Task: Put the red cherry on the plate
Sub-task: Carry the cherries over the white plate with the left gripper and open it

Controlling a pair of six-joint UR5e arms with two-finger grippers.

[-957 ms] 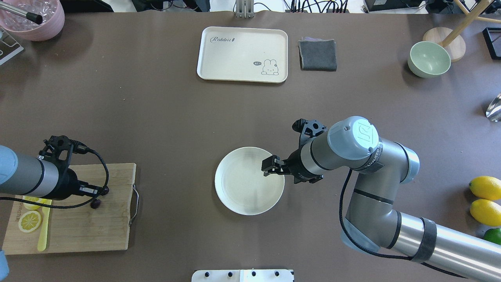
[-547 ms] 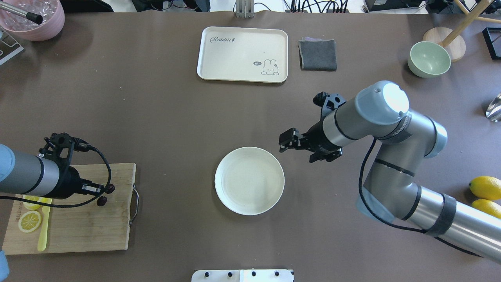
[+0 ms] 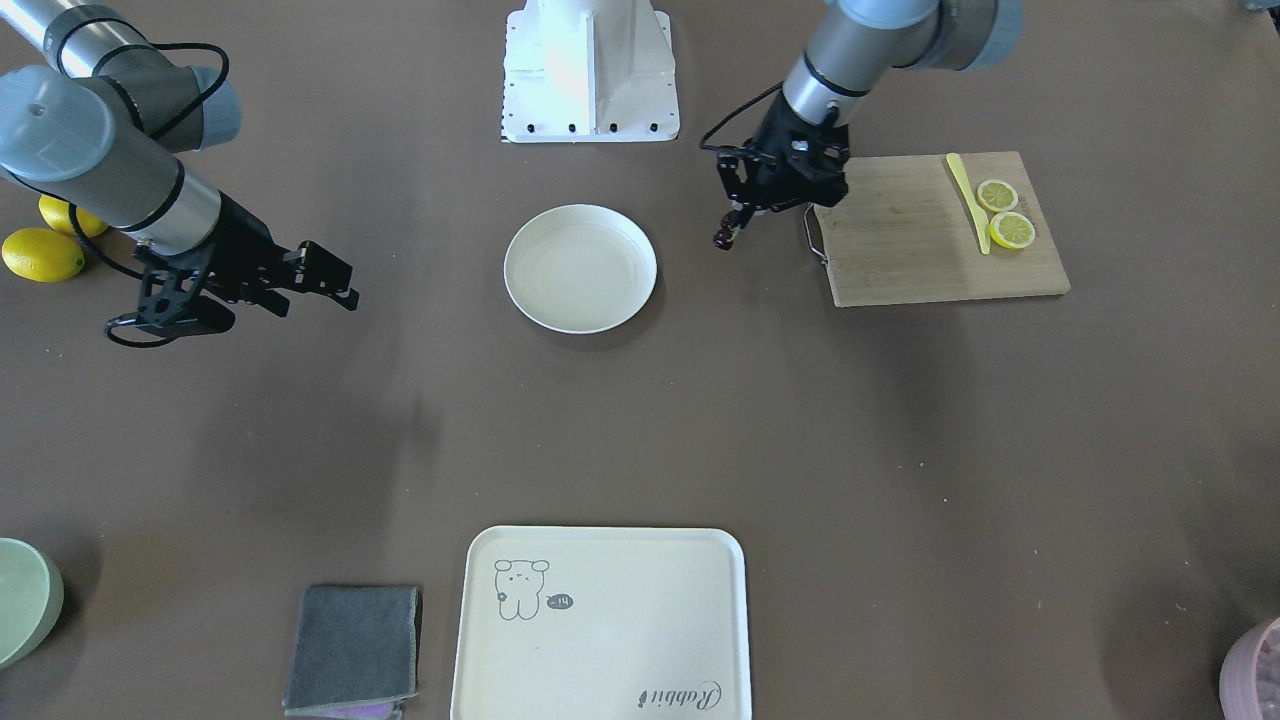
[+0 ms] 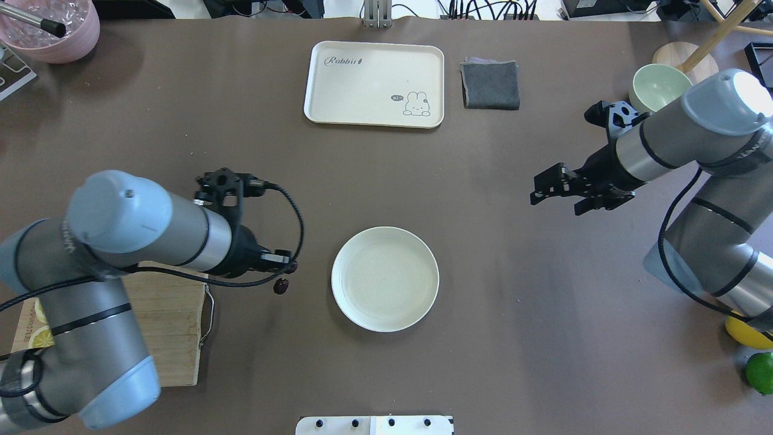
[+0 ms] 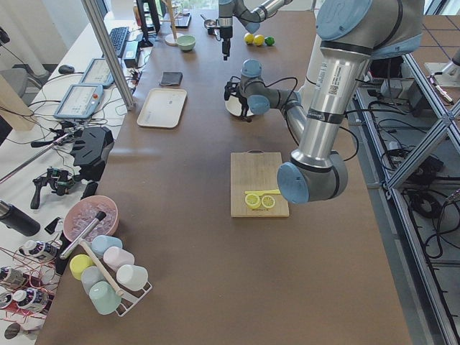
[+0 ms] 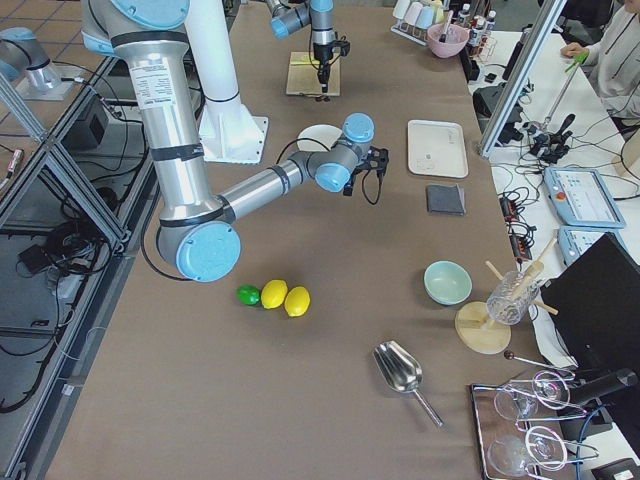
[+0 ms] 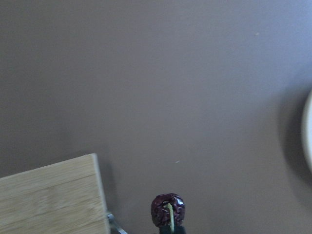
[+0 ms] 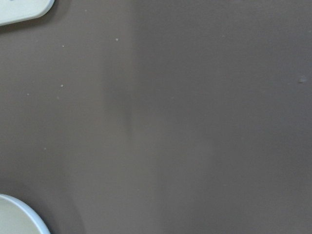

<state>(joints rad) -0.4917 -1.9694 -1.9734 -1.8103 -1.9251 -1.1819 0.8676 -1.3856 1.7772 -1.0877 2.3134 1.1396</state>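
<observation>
The overhead camera looks forward and down from behind the robot; the front camera faces it from across the table (image 4: 181, 151) — both show the plate (image 4: 384, 278) and tray (image 4: 374, 83). Two side cameras look along the table from its ends. Each wrist camera looks down at close range — the left one catches the cherry (image 7: 167, 209) just below the left gripper (image 4: 288, 266).
</observation>
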